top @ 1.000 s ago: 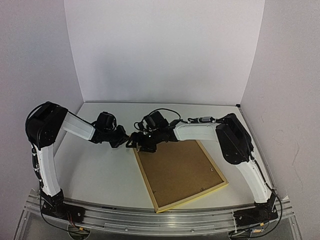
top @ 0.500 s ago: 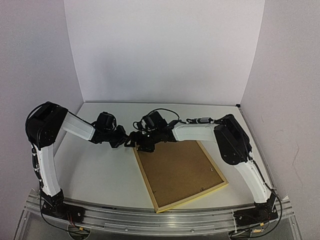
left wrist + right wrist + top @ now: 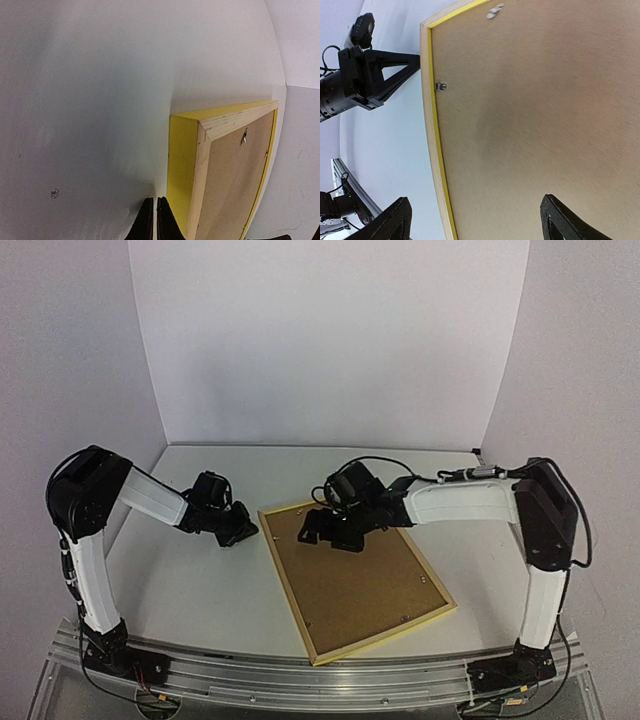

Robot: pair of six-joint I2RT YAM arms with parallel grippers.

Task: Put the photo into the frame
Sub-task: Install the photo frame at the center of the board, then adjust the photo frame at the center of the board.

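Desk [image 3: 200, 590]: bare white surface lay at 9 o'clock of the frame, with room there for an arm to sweep.
Frame [image 3: 288, 587]: it lay flat and back-up, its long side running from 5 o'clock to 11 o'clock. The near corner sat close to the desk's front edge, leaving little slack that way.
Backing board [image 3: 365, 585]: the brown sheet filled the yellow edges. A turn clip [image 3: 440, 86] stood at the left edge, likely there to pin the board down.
Photo: it was not visible in any view. Whether it lay under the board could not be told.
Right tool [image 3: 335, 535]: it hovered over the board's far end with fingers spread wide and nothing held, apparently placed to press or work the clips.
Left tool [image 3: 152, 215]: its fingers were pressed together and empty, tips low on the desk just beside the frame's far-left corner, at its 9 o'clock. It was probably bracing or nudging that edge.
Back wall [image 3: 330, 340]: it stood well beyond both tools at 12 o'clock.
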